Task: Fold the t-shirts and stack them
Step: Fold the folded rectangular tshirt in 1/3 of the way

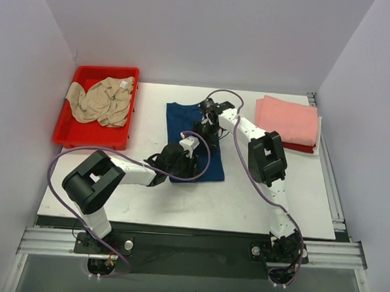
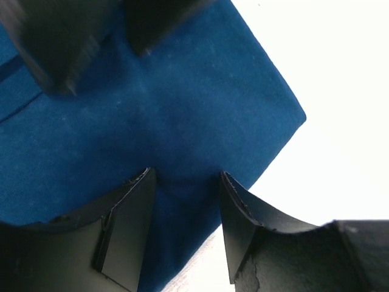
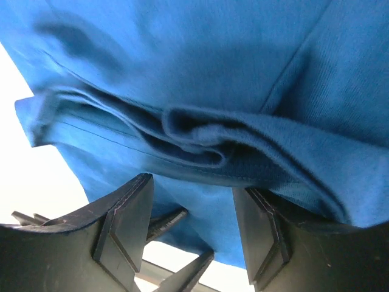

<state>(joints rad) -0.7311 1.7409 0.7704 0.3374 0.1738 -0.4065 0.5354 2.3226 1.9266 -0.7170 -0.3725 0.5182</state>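
Top external | navy t-shirt (image 1: pixel 182 122) right of red tray (image 1: pixel 63 138), flat blue rectangle, rumpled folds at one edge | left gripper (image 2: pixel 186 176) jaws apart over cloth | right gripper (image 3: pixel 193 185) jaws apart too

White table (image 1: pixel 179 197): red plastic tray (image 1: pixel 64 139) at far-left corner, crumpled beige cloth t-shirt (image 1: pixel 102 100) in it; flat navy blue cloth t-shirt (image 1: pixel 180 122) at centre; folded salmon-pink t-shirt (image 1: pixel 288 118) on folded red t-shirt (image 1: pixel 299 147) at far right.
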